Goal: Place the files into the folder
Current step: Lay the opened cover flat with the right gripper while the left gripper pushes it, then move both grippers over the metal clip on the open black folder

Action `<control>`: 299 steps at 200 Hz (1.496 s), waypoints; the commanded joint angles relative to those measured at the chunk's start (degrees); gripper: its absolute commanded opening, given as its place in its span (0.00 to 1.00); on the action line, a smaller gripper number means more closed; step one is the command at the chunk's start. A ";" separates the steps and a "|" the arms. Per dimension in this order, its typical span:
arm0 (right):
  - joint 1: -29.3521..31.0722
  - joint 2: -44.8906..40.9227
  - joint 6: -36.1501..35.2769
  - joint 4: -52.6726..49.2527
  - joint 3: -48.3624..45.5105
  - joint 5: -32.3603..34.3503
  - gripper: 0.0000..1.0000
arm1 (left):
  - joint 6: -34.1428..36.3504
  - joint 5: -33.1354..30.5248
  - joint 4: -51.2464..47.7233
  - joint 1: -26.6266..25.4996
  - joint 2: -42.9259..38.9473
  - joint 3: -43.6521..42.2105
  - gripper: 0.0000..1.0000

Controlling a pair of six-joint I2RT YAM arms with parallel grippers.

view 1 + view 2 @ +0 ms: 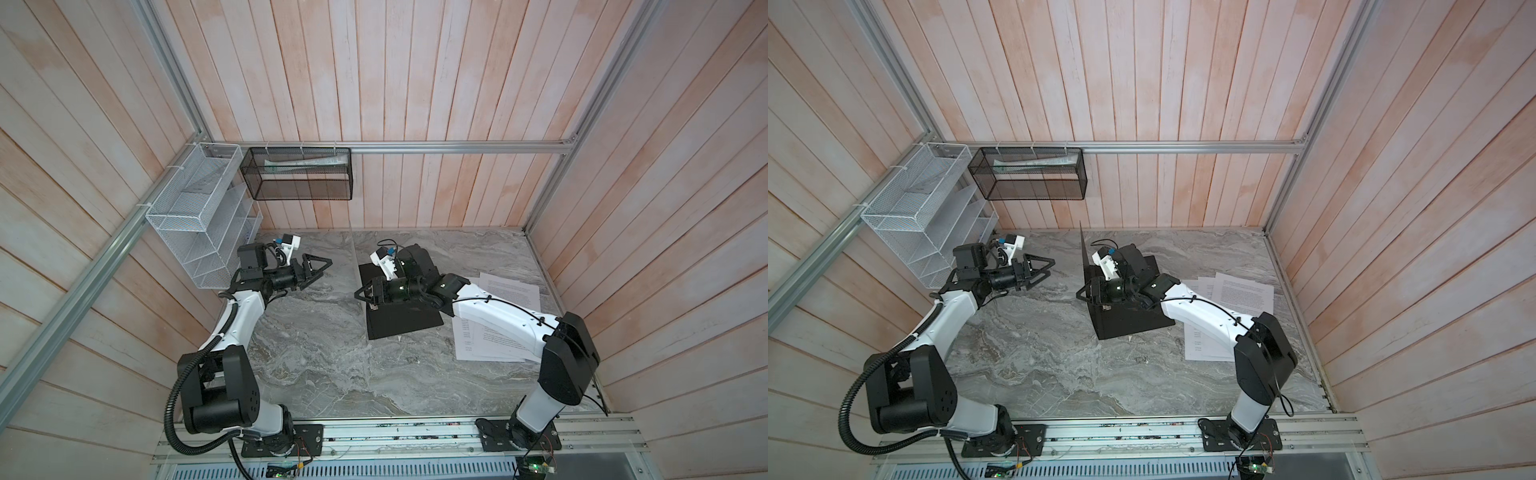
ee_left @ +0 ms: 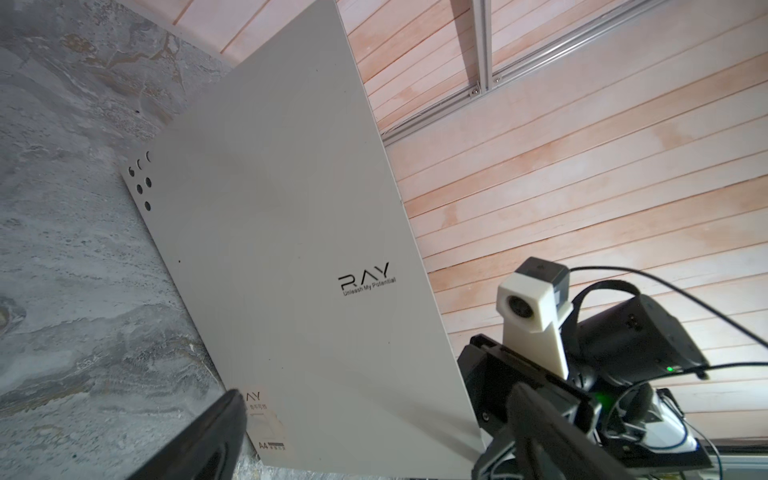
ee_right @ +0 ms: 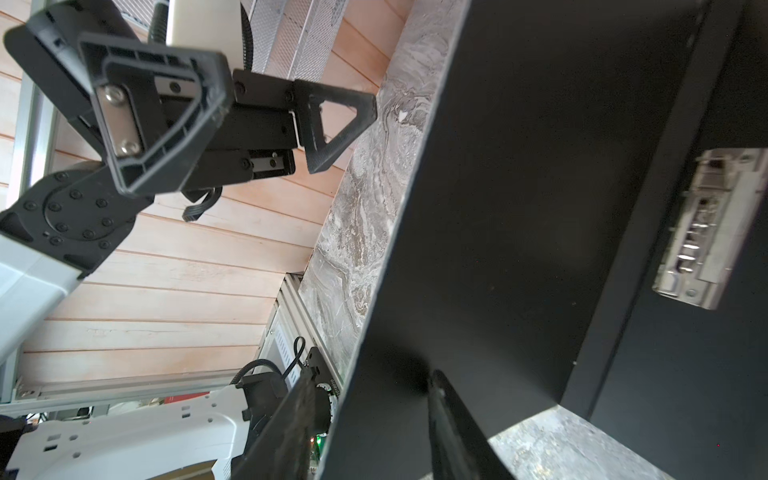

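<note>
Right wrist view: light grey flat A4 folder (image 3: pixel 519 208) is open, its black inside facing the camera and the metal clip (image 3: pixel 698 228) at frame right.
Folder, both top views: black base panel lies flat at the centre of the grey marble table (image 1: pixel 332 365); the cover stands upright, seen edge-on at the base's left side.
Files: loose white printed paper sheets (image 1: pixel 513 291) fanned flat right of the folder, partly under the right forearm.
Right arm: reaches leftward from lower right, high over the folder's base.
Right gripper (image 1: pixel 360 295): jaws partly parted, one finger on each side of the cover's edge.
Left arm: bent up from lower left, wrist level, pointing right.
Left gripper (image 1: pixel 325 269): spread wide, empty, near the cover's grey outside but apart.
</note>
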 commanded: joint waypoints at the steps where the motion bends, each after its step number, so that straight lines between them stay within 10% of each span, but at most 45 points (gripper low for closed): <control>1: 1.59 2.10 -0.57 0.78 3.39 -1.95 0.43 | -0.68 1.59 -2.02 0.84 0.61 1.41 1.00; 90: 4.92 6.37 -0.65 -0.31 8.84 -1.90 0.51 | -3.02 0.07 -1.88 2.92 -2.00 0.85 1.00; 173: 4.47 4.05 -2.05 -5.29 4.62 10.00 0.51 | 9.15 -22.58 -15.22 3.32 1.53 2.79 1.00; 299: -0.55 -0.51 1.25 -5.95 -9.64 20.15 0.48 | 18.20 -35.87 -14.36 -4.18 16.29 10.71 1.00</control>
